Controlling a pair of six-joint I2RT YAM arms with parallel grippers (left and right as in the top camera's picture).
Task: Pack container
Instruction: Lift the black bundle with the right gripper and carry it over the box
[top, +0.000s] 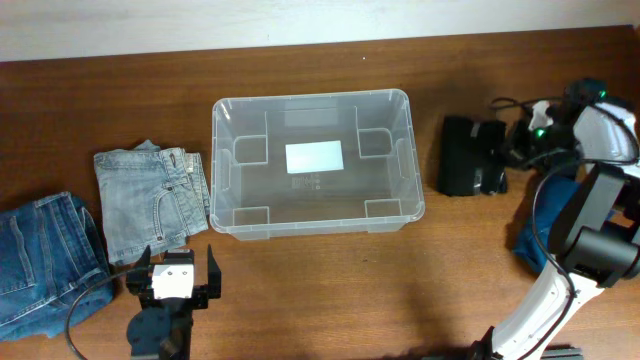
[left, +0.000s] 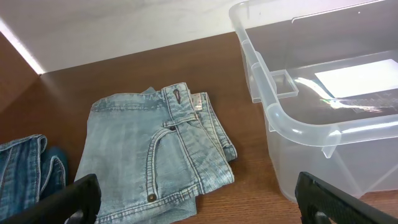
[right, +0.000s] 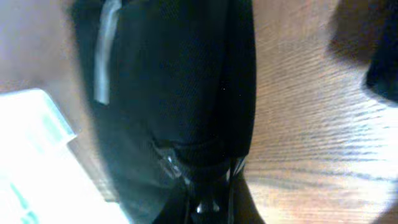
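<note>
Mid brown wooden worktop, big clear plastic box with white label. Just left, folded light blue jeans, left pincer spread wide close by. Over on right, right pincer gripping folded black cloth.

container: clear, colourless plastic
label on container base: plain white
folded jeans: pale washed blue denim, faded in streaks
second jeans: deeper mid-blue denim
garment: black with light grey strips
counter: dark brown, fine wood grain
left fingers: black
</note>
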